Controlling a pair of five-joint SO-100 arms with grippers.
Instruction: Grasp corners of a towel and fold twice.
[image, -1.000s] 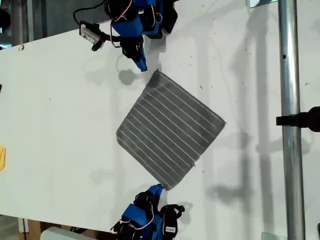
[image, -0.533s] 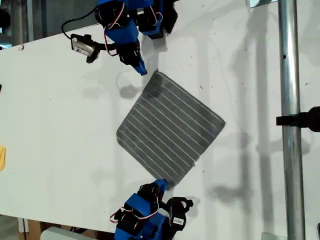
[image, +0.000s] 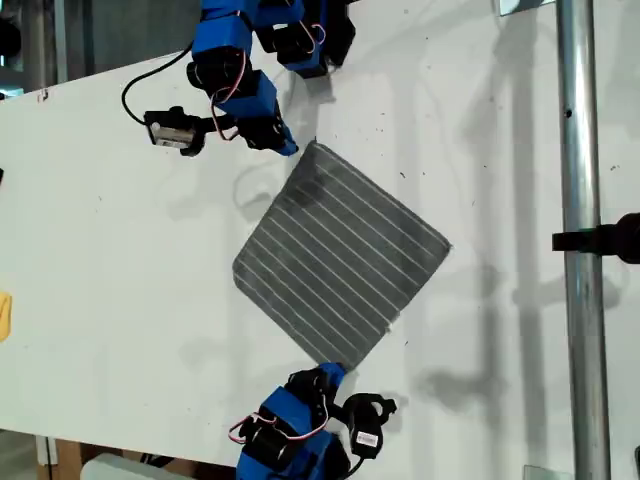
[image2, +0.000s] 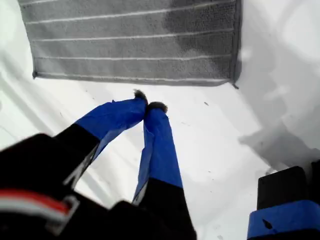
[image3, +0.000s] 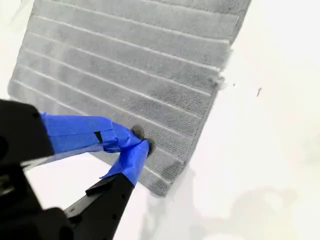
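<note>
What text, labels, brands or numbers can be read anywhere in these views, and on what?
None can be read.
The towel carries only thin white stripes, no tag or print.
A small white sticker on the camera module beside the arm at the exterior view's bottom is too small and blurred to read.
The blue tape on my first hand and my second hand is plain.
The white table has only specks.
</note>
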